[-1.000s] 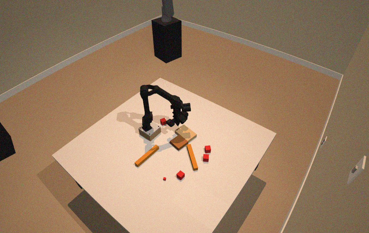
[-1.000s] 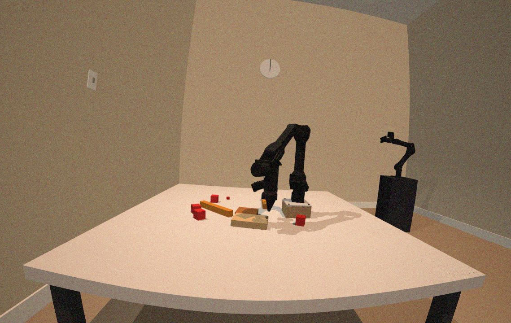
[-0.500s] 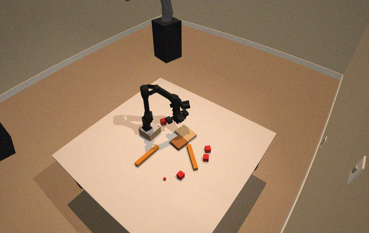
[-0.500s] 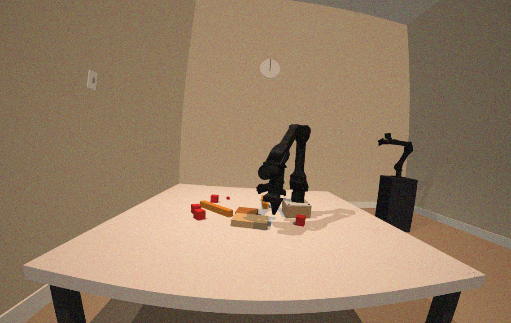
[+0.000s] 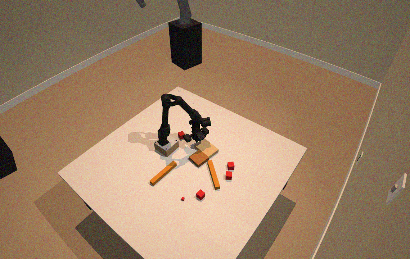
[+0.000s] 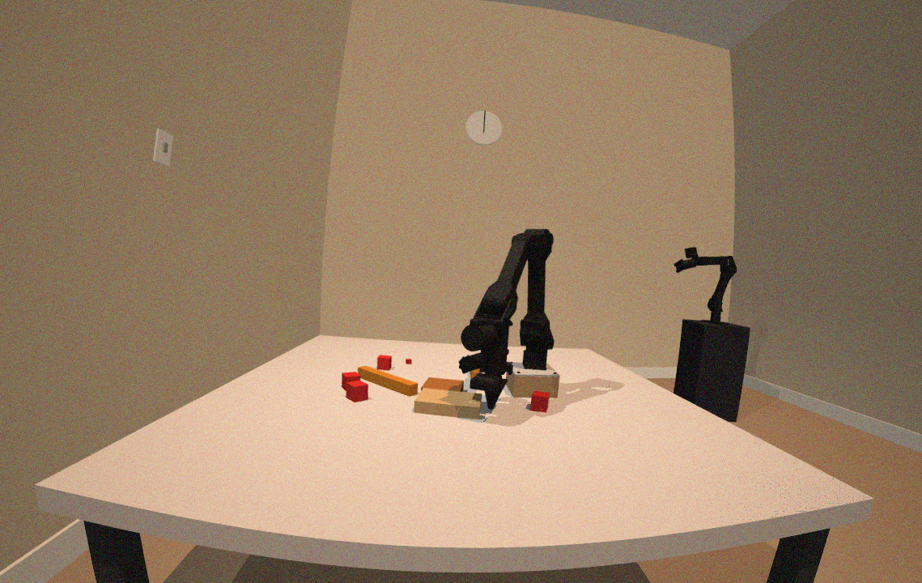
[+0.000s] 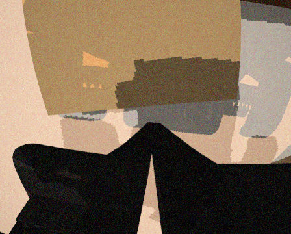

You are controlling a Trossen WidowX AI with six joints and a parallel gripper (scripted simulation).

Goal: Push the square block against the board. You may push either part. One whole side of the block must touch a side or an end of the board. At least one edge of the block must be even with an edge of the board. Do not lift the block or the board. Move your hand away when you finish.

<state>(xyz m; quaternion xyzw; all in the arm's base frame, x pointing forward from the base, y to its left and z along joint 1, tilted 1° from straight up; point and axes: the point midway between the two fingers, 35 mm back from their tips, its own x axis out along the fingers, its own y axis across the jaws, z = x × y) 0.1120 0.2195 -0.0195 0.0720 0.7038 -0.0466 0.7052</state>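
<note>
The square block, flat and brown-orange (image 5: 198, 158) (image 6: 442, 384), lies beside the long side of the pale wooden board (image 5: 211, 150) (image 6: 442, 400) (image 7: 152, 32). Their facing sides look very close and nearly parallel; I cannot tell whether they touch fully. Their corners nearest the angled orange bar look nearly even. My gripper (image 5: 197, 141) (image 6: 491, 407) (image 7: 152, 129) is shut and empty, with its tips low, just off the board's end nearer the robot base. A narrow strip of table shows between tips and board in the wrist view. The block is not identifiable there.
One orange bar (image 5: 213, 174) (image 6: 387, 380) lies close to the block and board; another orange bar (image 5: 163, 173) lies farther left. A red cube (image 5: 181, 135) (image 6: 539, 401) sits near the robot base (image 5: 166, 150) (image 6: 533, 385). Several other red cubes lie beyond the bars.
</note>
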